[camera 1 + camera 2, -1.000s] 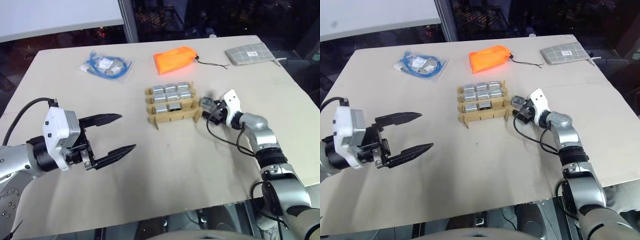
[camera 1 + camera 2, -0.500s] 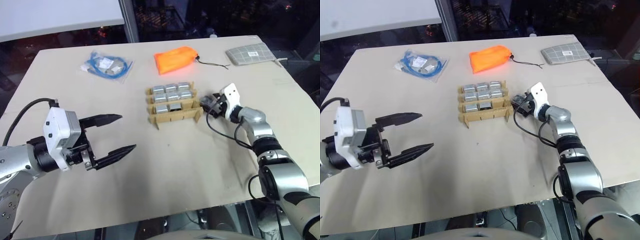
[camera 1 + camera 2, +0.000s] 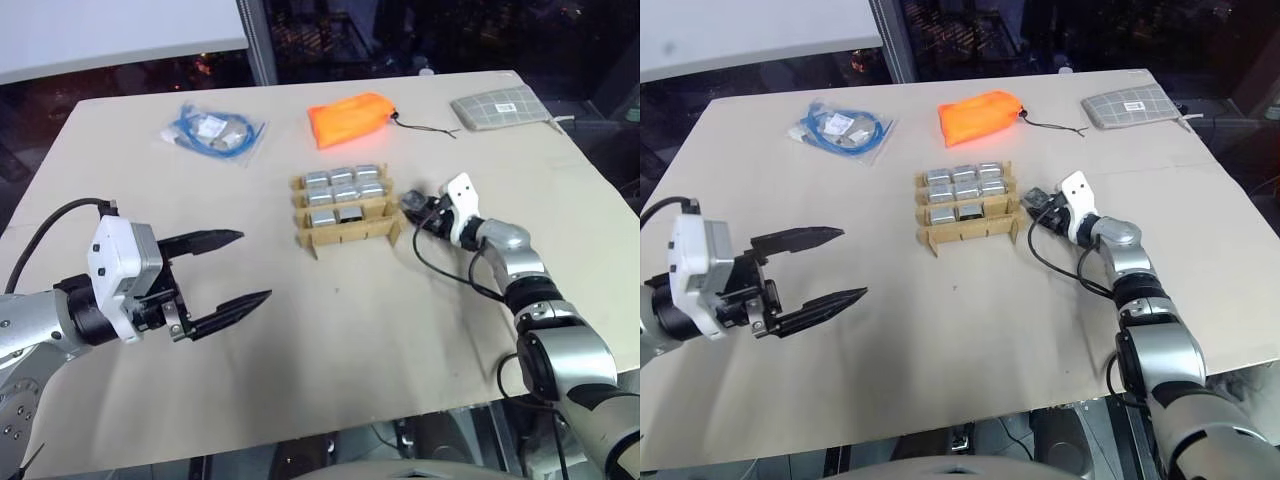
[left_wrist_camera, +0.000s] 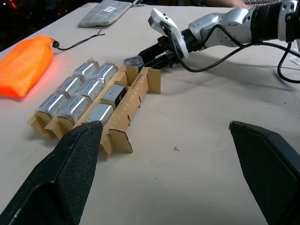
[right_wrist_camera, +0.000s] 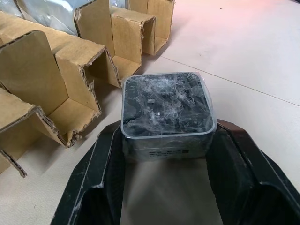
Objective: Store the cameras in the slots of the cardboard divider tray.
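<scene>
I have the right end effector (image 3: 418, 210) down by the right end of the cardboard divider tray (image 3: 347, 207), its two fingers lying on either flank of the last loose camera (image 5: 165, 112). In the right wrist view the pads touch or nearly touch the camera's sides; I judge them closing on it, but I can't yet say it is firmly pinched. The camera sits on the table (image 3: 330, 330) just beside the tray, dark face up. Eight other cameras (image 4: 79, 91) already fill slots: two full rows and two in the nearer row, leaving one slot open at the end closest to this camera.

The camera is wrapped in thin clear film that wrinkles across the top, so I expect the surface to be slick under the pads. The body looks like a rigid, rounded block, probably light, and I'd treat the dark face as the delicate part. I want the pads on the two flat side walls, low and centred, away from the rounded corners where it could squirt out.

The tray is bare corrugated card with torn, bent edges. I judge it light and liable to slide or buckle if the camera catches a wall, so it should enter square.

My left end effector (image 3: 233, 269) hangs spread wide and empty over the table's left, well apart from the tray.
</scene>
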